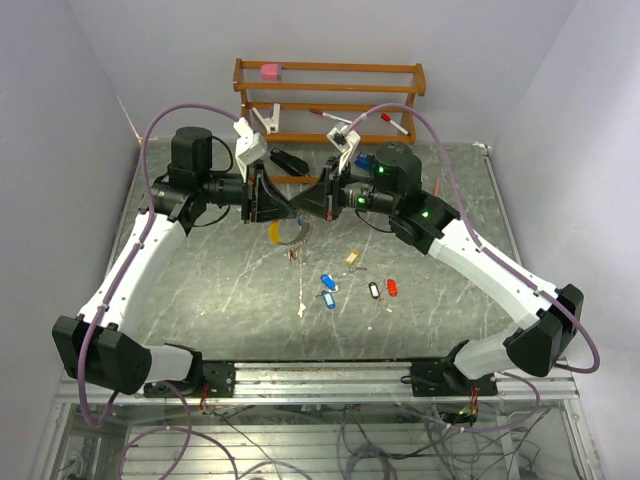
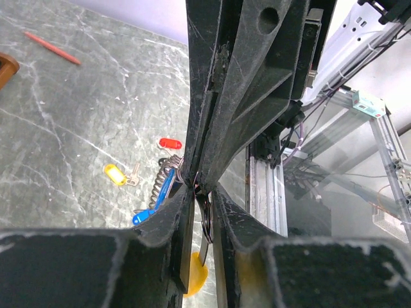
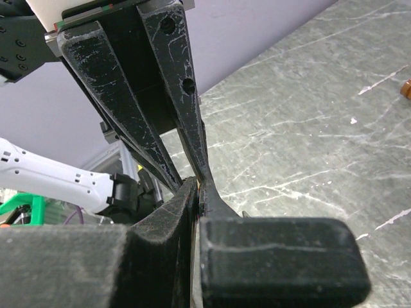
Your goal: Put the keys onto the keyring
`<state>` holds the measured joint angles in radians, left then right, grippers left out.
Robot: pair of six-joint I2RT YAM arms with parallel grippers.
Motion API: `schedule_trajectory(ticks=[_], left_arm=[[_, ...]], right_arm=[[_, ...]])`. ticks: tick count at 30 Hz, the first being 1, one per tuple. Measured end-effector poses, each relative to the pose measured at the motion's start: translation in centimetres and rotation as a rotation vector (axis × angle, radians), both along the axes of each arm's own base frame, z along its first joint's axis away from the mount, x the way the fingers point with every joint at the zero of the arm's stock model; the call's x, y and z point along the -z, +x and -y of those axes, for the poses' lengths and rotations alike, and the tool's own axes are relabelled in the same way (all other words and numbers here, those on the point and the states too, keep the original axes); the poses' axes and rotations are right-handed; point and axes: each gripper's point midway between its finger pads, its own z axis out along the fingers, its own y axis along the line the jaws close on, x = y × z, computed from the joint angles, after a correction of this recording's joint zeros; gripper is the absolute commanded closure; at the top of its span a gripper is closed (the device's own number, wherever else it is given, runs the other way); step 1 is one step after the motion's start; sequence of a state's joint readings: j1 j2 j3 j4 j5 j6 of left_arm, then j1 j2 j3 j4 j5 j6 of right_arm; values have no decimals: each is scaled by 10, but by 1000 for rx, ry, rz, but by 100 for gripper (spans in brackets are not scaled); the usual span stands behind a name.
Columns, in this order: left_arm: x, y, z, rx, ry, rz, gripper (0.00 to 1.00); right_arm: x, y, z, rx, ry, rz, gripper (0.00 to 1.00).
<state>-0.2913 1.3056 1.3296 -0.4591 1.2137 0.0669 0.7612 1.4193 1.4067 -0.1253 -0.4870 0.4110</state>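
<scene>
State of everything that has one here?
left gripper: closing on the keyring
right gripper: shut, tips against the left's
keyring: pinched, held above the table
yellow key: at the keyring, threading unclear
tan key, blue keys, black key, red key: loose on the table

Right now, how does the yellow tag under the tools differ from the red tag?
Place: the yellow tag sits just below where the left tool and right tool meet, beside the keyring; the red tag lies apart to the right, next to a black tag. Shape seen: the yellow tag shows as a curved sliver, the red tag as a whole oblong. Both are key tags.
</scene>
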Motion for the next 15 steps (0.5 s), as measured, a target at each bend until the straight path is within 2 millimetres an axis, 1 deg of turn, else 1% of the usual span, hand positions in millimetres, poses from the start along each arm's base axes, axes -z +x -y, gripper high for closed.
schedule_trajectory(ticks=[5,9,15], left_arm=[[-1,-3,0,21,-8,5,74],[-1,-3,0,29,-10,21,81],[-1,-3,0,32,-10,29,84]], right_arm=[[-2,-3,-1,-14,11,2,100],[-3,-3,-1,-18,14,0,100],[-3,-4,-1,-19,18,4,100]])
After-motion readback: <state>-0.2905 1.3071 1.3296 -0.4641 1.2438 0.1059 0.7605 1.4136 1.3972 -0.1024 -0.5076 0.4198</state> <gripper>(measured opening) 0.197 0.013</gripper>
